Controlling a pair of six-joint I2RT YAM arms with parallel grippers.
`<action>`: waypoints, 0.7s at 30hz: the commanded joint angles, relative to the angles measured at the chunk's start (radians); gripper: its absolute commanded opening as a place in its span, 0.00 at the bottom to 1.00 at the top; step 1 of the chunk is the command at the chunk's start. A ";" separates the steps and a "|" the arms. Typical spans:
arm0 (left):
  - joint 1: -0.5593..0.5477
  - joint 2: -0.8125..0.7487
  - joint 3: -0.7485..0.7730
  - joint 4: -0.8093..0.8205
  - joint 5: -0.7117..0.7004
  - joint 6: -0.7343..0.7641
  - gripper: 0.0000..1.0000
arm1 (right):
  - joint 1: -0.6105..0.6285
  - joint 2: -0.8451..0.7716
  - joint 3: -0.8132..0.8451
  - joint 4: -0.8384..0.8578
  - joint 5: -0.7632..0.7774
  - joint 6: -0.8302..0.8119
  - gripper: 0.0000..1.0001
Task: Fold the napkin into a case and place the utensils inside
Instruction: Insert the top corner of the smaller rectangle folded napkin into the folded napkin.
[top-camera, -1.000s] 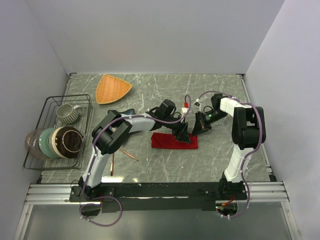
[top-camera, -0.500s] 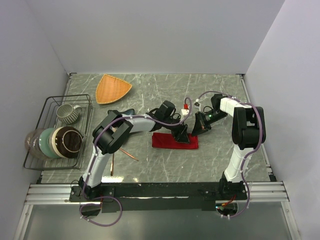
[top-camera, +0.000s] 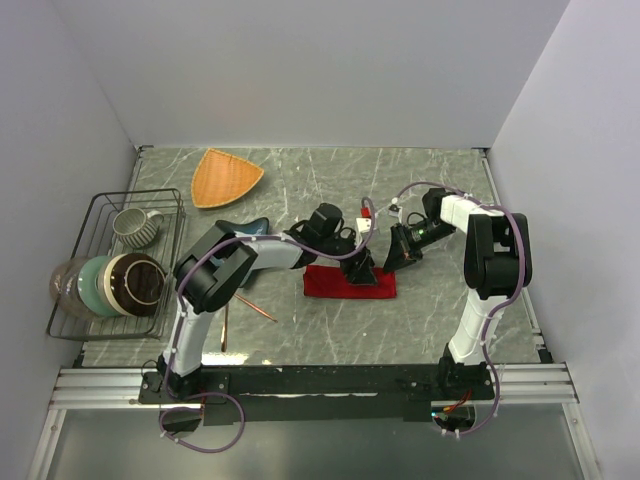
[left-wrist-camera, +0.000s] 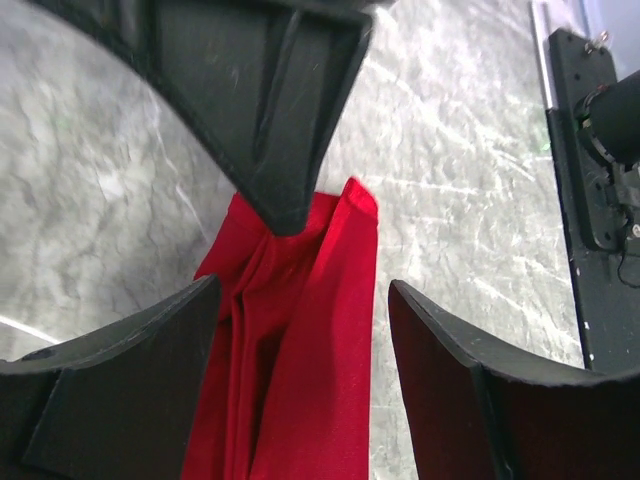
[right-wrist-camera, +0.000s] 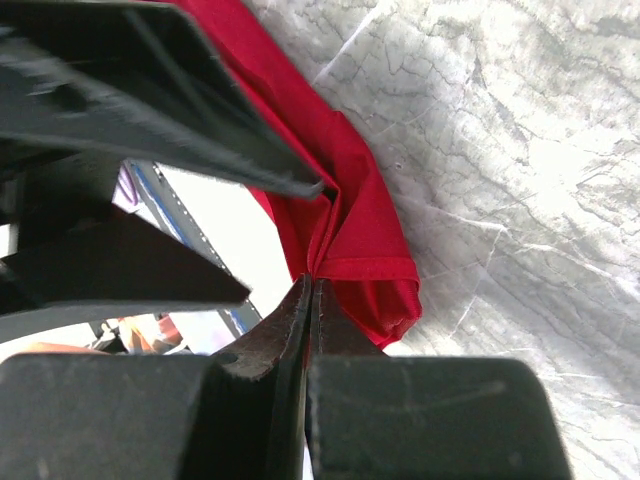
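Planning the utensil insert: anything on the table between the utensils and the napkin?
Nothing visible: bare table lies between the utensils and the napkin's left end. Both claws are at its right end, the left claw open over it and the right claw shut at its corner.

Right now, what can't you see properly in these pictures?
The utensils, top view: too small to tell fork from spoon.
The blue dish, top view: the left arm covers most of it.
The napkin, left wrist view: near end cut off by the bottom edge.
The right gripper, right wrist view: shut tips hide whether they pinch the napkin.
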 joint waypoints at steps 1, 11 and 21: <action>0.011 -0.082 -0.041 0.135 0.015 0.021 0.74 | -0.014 -0.045 0.013 -0.025 -0.026 -0.038 0.00; 0.018 -0.070 -0.021 0.097 0.044 0.041 0.72 | -0.014 -0.031 0.022 -0.019 -0.001 -0.028 0.28; 0.018 -0.079 -0.034 0.088 0.054 0.038 0.72 | -0.041 -0.054 0.034 -0.028 0.036 -0.015 0.45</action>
